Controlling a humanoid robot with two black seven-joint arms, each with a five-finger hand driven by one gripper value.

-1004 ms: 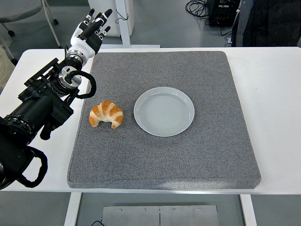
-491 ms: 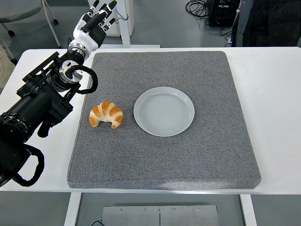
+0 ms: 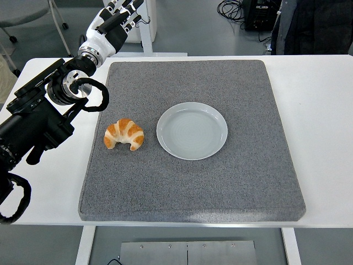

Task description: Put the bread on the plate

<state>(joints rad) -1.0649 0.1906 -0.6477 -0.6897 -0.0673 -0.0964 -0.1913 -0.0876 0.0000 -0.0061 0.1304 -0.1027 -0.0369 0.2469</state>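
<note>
My left hand (image 3: 113, 25) is up past the counter's far edge, fingers released & empty, w/ bread (image 3: 124, 134) lying just left of plate (image 3: 192, 131), ungrabbed.

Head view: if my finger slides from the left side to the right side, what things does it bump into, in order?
Robot's left hand → croissant → plate → bare right part of the grey mat → white table.

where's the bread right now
In the head view the bread lies on the left part of the grey mat, just left of the plate and not touching it.
</note>
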